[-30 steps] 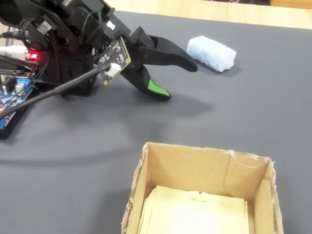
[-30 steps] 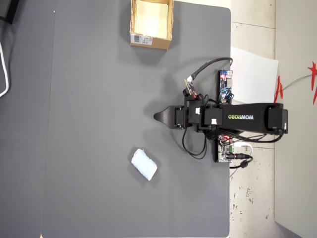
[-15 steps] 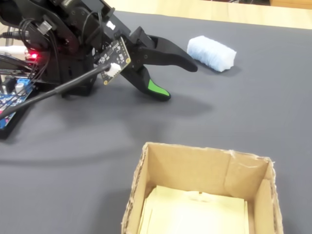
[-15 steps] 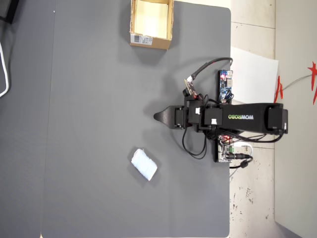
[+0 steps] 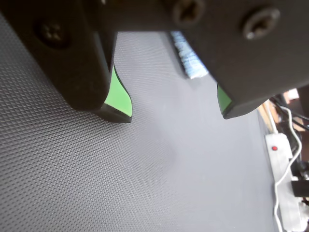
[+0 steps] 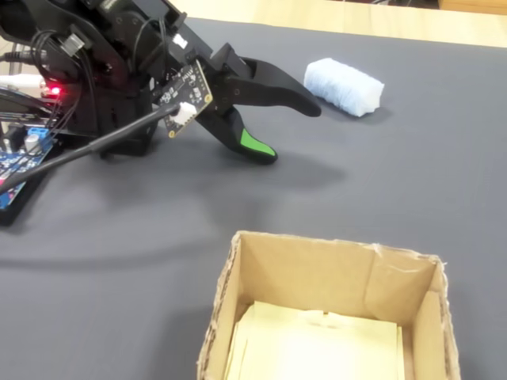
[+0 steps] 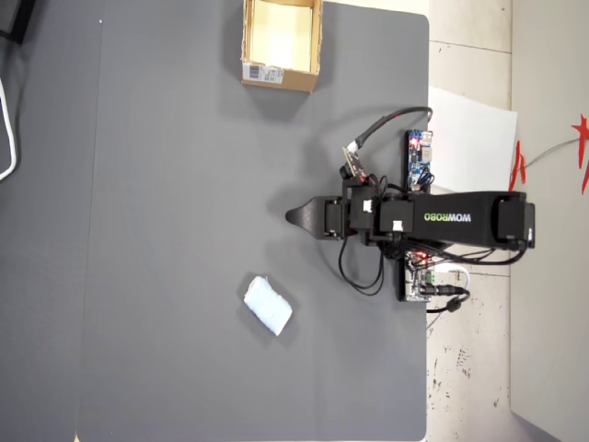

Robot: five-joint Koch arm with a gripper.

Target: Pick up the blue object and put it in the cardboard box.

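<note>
Now the gripper (image 6: 295, 131) hangs empty, jaws spread wide, low over the dark mat (image 6: 412, 182). Just beyond its tips lies the blue object (image 6: 344, 85), well apart from the cardboard box (image 6: 317, 273). It looks soft and light; I'd pinch across its narrow middle, gently, since it'll squash.

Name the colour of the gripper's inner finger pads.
Bright green pads on the black gripper, clearest in the wrist view.
</note>
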